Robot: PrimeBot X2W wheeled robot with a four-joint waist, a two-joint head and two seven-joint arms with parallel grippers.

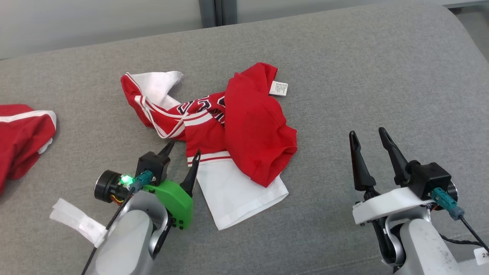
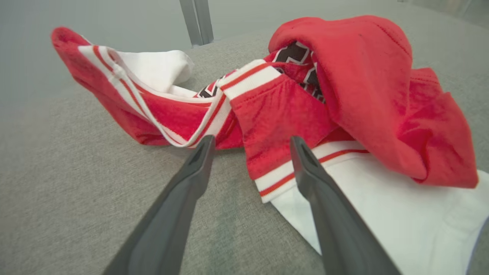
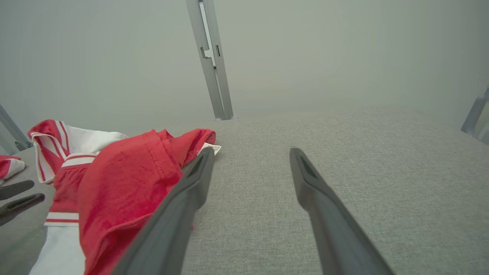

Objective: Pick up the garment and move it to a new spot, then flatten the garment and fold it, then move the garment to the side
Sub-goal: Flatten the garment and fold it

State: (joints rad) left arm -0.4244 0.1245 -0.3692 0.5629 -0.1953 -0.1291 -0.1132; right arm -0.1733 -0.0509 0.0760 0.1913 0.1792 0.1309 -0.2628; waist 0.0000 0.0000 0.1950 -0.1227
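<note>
Head view shows the garment (image 1: 252, 126), a crumpled red knit with white striped trim and a smooth white panel, lying mid-way across the grey woven surface (image 1: 344, 76). The left end effector (image 1: 184, 148) sits low just beside its near hem, fingers spread wide and empty. The right end effector (image 1: 367, 131) stands well apart, equally wide and empty. Another red cloth (image 1: 23, 133) lies far left.

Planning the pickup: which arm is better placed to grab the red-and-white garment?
Probably left: the left gripper is open at the garment, by its striped hem; the right gripper stands apart over upholstery.
</note>
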